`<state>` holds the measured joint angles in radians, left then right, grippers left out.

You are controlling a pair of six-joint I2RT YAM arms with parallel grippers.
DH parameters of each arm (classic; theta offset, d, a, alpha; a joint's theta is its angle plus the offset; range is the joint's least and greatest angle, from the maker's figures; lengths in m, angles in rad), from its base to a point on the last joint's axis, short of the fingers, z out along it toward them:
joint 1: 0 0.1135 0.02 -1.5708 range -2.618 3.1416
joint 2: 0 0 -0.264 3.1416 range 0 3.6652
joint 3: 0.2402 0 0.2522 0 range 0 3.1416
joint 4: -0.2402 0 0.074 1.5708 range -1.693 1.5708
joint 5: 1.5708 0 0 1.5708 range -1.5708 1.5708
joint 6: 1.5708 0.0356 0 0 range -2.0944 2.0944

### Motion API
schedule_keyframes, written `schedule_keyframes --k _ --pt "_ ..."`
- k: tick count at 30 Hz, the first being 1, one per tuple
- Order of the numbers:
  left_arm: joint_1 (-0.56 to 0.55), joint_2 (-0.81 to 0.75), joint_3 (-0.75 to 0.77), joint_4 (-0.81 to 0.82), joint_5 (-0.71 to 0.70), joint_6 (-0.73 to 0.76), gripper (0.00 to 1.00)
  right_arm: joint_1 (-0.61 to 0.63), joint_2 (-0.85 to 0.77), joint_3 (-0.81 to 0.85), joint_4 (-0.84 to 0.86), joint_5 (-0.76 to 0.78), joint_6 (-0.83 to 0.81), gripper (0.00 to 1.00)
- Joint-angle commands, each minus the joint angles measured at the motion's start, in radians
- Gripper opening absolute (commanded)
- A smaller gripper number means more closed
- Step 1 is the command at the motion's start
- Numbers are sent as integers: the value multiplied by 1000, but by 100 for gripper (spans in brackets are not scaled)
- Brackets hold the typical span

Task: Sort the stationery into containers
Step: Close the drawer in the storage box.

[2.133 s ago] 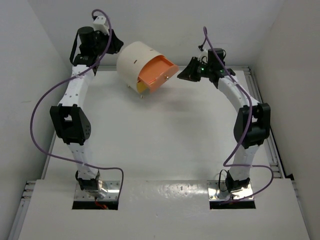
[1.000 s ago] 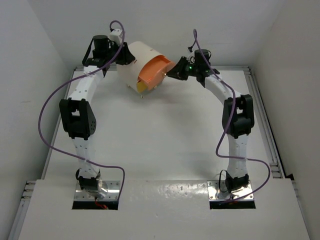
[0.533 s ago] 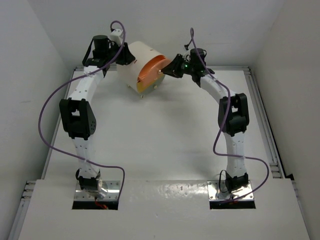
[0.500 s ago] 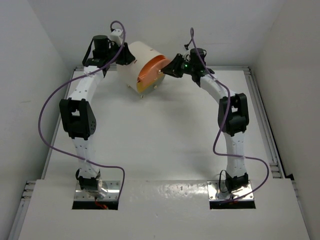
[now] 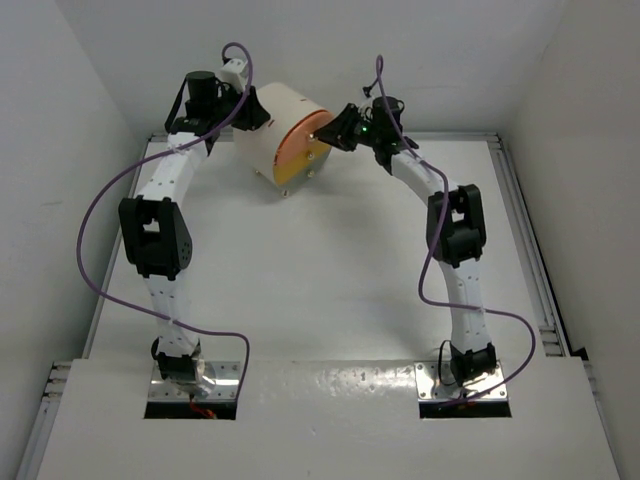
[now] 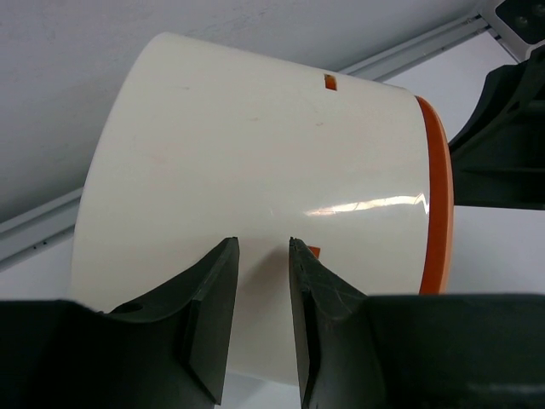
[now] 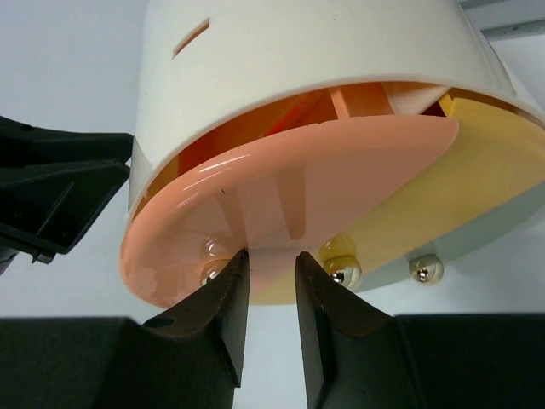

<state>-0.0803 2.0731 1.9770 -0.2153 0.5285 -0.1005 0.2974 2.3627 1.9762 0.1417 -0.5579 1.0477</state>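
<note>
Right gripper (image 7: 268, 258), fingers a narrow gap apart and holding nothing, has pushed the pink drawer (image 7: 341, 170) from well out to almost flush in the cabinet (image 6: 255, 162); a slit remains. My left gripper (image 6: 262, 249), also narrow and empty, is at the cabinet's curved side. No pens or highlighters show, so I judge the sorting finished and the closing nearly so.

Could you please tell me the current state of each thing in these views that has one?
Cabinet: standing on its feet.
Pink-peach drawer: almost shut, gap at its rim.
Yellow drawer: looks shut.
Left pincer: narrowly open, empty, by the cabinet's wall.
Right pincer: narrowly open, empty, tips at the pink-peach drawer's front.
</note>
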Motion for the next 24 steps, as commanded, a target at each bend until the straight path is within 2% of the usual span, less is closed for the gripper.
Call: schedule_keyframes --k 1,12,17,21,24 --pt "-24 -1 -33 -59 10 24 36 29 17 64 90 -8 28 28" --pt "-32 -8 -78 -45 16 31 36 40 35 76 147 -20 61 33" --pt "-30 -22 -67 -39 21 38 37 34 -2 30 163 -43 60 33" --pt "-27 -54 -46 -26 10 39 41 23 -92 -69 180 -46 37 33" --pt "-21 -77 11 -39 -8 47 48 6 -175 -134 158 -48 -8 36"
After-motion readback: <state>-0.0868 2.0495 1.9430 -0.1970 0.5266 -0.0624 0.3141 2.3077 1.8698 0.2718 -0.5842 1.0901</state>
